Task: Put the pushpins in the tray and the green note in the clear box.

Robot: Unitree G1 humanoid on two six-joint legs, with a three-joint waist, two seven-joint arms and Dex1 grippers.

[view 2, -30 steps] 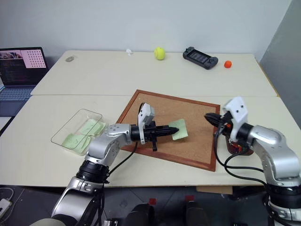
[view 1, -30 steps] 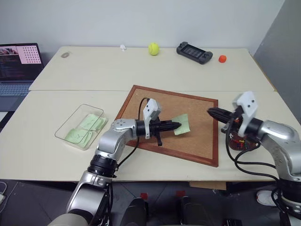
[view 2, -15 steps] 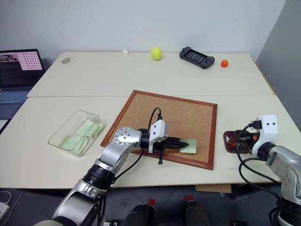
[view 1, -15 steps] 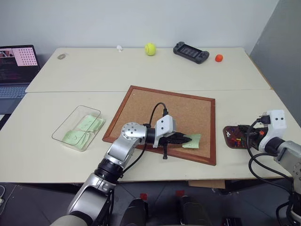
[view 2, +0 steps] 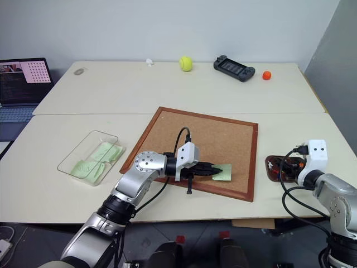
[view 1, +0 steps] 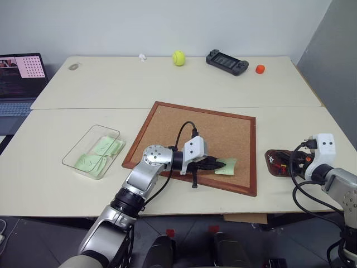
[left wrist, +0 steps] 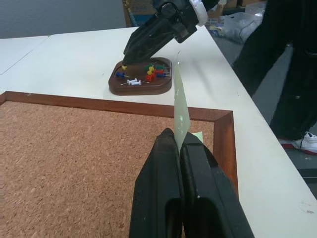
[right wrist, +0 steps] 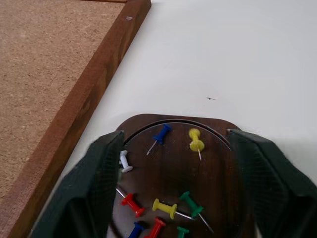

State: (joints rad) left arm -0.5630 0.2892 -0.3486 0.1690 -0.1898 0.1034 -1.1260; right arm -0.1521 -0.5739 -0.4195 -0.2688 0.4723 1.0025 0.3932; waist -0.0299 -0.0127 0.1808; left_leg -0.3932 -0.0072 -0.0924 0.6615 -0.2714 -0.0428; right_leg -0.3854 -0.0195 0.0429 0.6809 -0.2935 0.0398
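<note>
The left gripper (left wrist: 179,141) is clamped on the pale-green square paper note (left wrist: 180,104), its two black fingers pressed together on the sheet's lower edge so the paper stands up on edge between them. It hangs low over the near right part of the wood-framed corkboard (view 1: 167,123). The right gripper (right wrist: 176,148) has its fingers spread wide, one on each side of the small dark-brown round tray (right wrist: 168,171), which sits on the counter (view 1: 111,84) just beside the corkboard's right edge. In the tray lie the plastic-headed pushpins (right wrist: 163,207) — red, yellow, green, blue and white among them. The transparent rectangular plastic box (view 1: 76,153) stands well apart on the left side of the counter, with other pale-green sheets inside it. Along the far edge rest a yellow-green tennis ball (view 1: 178,57), a black handheld controller (view 1: 227,61) and a small orange-red ball (view 1: 260,68); an open laptop (view 1: 19,75) sits at the far left.
</note>
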